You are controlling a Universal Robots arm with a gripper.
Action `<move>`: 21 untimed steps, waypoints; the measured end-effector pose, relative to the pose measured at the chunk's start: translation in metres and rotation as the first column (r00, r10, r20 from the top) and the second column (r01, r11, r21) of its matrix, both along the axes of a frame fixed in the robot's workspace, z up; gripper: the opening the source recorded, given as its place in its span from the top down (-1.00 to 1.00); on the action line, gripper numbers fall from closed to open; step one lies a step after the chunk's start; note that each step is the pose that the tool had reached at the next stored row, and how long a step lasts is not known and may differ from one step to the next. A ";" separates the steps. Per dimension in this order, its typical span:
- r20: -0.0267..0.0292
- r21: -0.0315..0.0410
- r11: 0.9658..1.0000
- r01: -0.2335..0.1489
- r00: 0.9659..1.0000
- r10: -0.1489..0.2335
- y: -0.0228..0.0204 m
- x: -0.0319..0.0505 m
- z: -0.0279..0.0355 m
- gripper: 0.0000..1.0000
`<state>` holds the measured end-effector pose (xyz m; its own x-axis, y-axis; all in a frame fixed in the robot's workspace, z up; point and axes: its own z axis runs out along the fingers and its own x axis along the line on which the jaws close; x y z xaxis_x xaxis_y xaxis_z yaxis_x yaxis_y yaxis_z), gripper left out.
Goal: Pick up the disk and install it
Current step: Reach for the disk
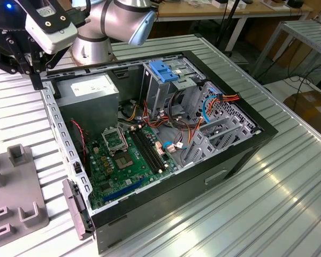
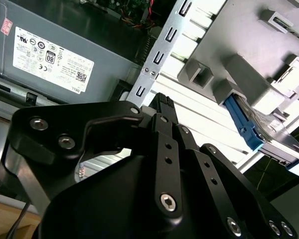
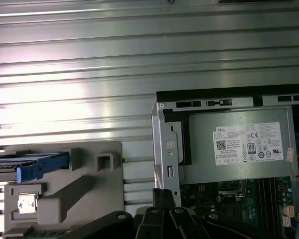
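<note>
The disk [image 3: 34, 165], a flat metal drive with blue side rails, lies in a grey holder [image 3: 84, 189] on the slatted table, beside the open computer case. In the second wrist view the disk's [image 2: 245, 127] blue rail sticks out of that holder [image 2: 239, 74]. My gripper [image 3: 163, 193] hangs above the case's corner by the power supply, a short way from the disk. Its black fingers meet at the tips [image 2: 158, 103] with nothing between them. In the exterior view the gripper [image 1: 35, 72] is at the far left corner of the case [image 1: 203, 176].
The open case holds a grey power-supply box [image 1: 91, 91] with a white label, a green motherboard [image 1: 123, 160], bundled cables [image 1: 214, 101] and a metal drive cage with a blue latch [image 1: 163, 70]. The grey holder [image 1: 21, 209] sits at the exterior view's left. The robot base [image 1: 93, 48] stands behind the case.
</note>
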<state>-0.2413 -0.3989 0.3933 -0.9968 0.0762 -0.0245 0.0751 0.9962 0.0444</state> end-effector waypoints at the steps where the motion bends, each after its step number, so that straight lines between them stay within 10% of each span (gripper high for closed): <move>1: 0.000 0.000 1.000 0.000 1.000 0.000 0.0000 -0.0008 0.0000 0.80; 21: 0.000 0.000 1.000 0.000 1.000 0.000 0.0000 -0.0218 0.0000 0.80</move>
